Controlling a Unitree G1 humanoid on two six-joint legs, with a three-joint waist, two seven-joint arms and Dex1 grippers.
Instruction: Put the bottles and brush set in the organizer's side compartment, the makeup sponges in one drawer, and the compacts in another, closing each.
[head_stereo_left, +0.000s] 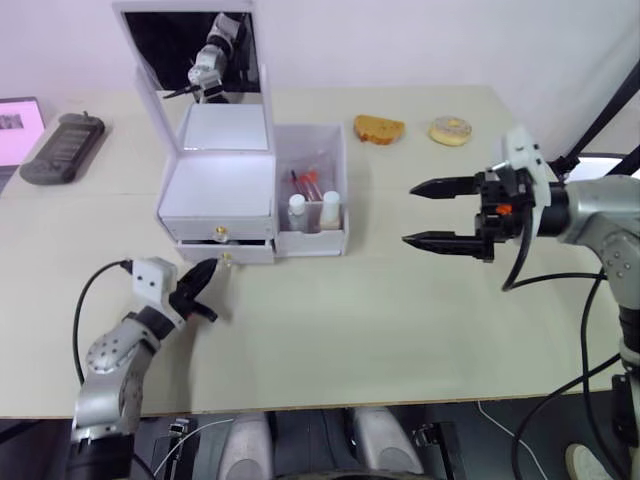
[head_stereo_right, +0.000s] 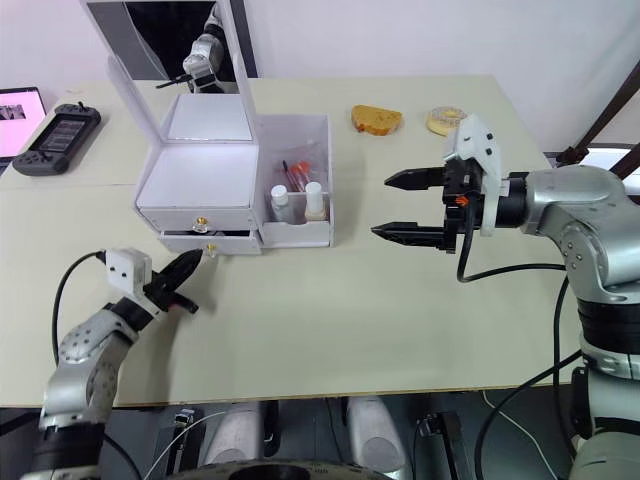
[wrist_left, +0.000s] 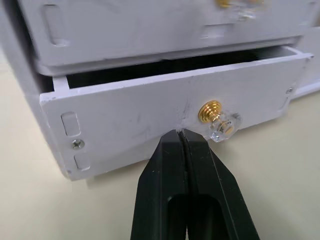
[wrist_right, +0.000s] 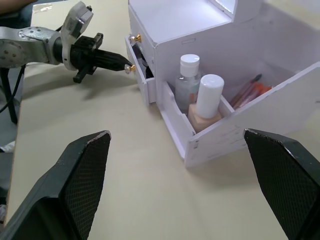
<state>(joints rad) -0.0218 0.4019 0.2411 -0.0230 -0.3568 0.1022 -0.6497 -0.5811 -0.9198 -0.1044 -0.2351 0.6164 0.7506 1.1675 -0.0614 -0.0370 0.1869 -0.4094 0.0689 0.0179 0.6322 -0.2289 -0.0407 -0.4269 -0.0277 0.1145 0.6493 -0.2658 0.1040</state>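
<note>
The white organizer (head_stereo_left: 215, 185) stands at the table's back left with its mirrored lid (head_stereo_left: 190, 50) raised. Its side compartment (head_stereo_left: 340, 200) holds two bottles (head_stereo_left: 297, 210) (wrist_right: 207, 97) and the red-handled brush set (head_stereo_left: 308, 180). The lower drawer (wrist_left: 150, 115) is out by a narrow gap, while the upper drawer (head_stereo_left: 218, 215) is pushed in. My left gripper (head_stereo_left: 212, 268) is shut, its tips against the lower drawer front just beside the gold knob (wrist_left: 215, 115). To the organizer's right my right gripper (head_stereo_left: 410, 213) hovers open and empty. The makeup sponges and compacts are out of view.
A slice of bread (head_stereo_left: 378, 128) and a donut (head_stereo_left: 450, 130) lie at the back right. A black handheld device (head_stereo_left: 62, 147) and a screen (head_stereo_left: 15, 125) sit at the far left. Bare tabletop (head_stereo_left: 340, 320) stretches in front of the organizer.
</note>
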